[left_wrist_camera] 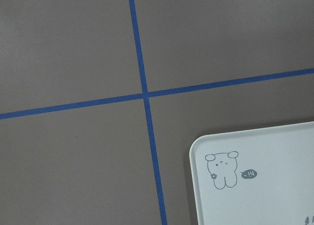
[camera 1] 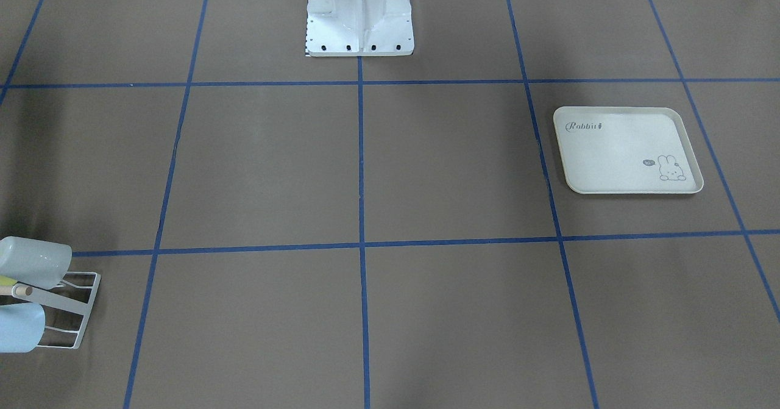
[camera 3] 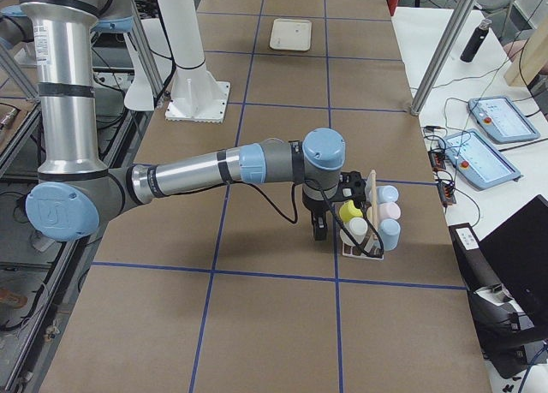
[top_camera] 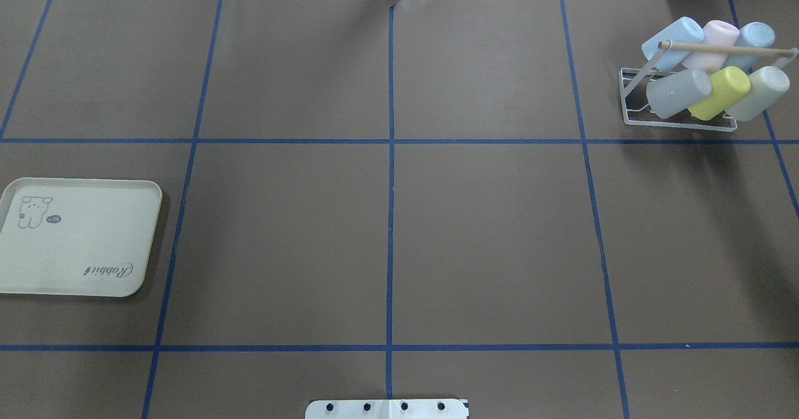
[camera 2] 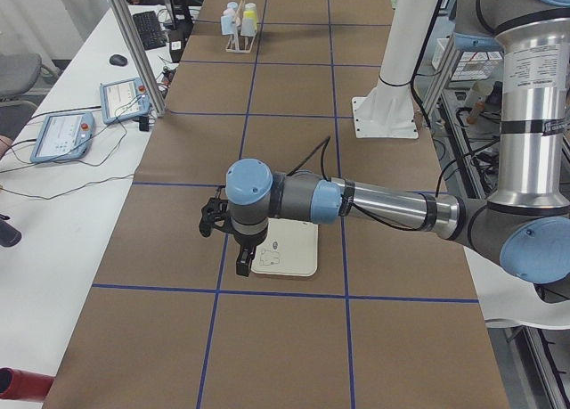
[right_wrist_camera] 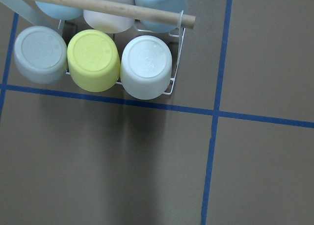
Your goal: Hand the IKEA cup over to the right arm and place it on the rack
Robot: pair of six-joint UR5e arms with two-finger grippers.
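The white wire rack (top_camera: pixel 674 124) with its wooden dowel (top_camera: pixel 724 48) stands at the far right and holds several cups. The back row is pale blue, pink and blue. The front row is grey (right_wrist_camera: pixel 39 53), yellow (right_wrist_camera: pixel 93 61) and white (right_wrist_camera: pixel 146 65). The rack also shows in the front view (camera 1: pixel 82 311). My right gripper (camera 3: pixel 318 229) hangs just beside the rack (camera 3: pixel 370 230). My left gripper (camera 2: pixel 240 263) hangs over the table by the tray's edge. Both show only in the side views, so I cannot tell if they are open or shut. No fingers show in the wrist views.
The cream rabbit-print tray (top_camera: pixel 75 244) lies bare on my left side and also shows in the left wrist view (left_wrist_camera: pixel 265 186). The robot's white base (camera 1: pixel 359 31) stands at the table's middle edge. Blue tape lines grid the brown table.
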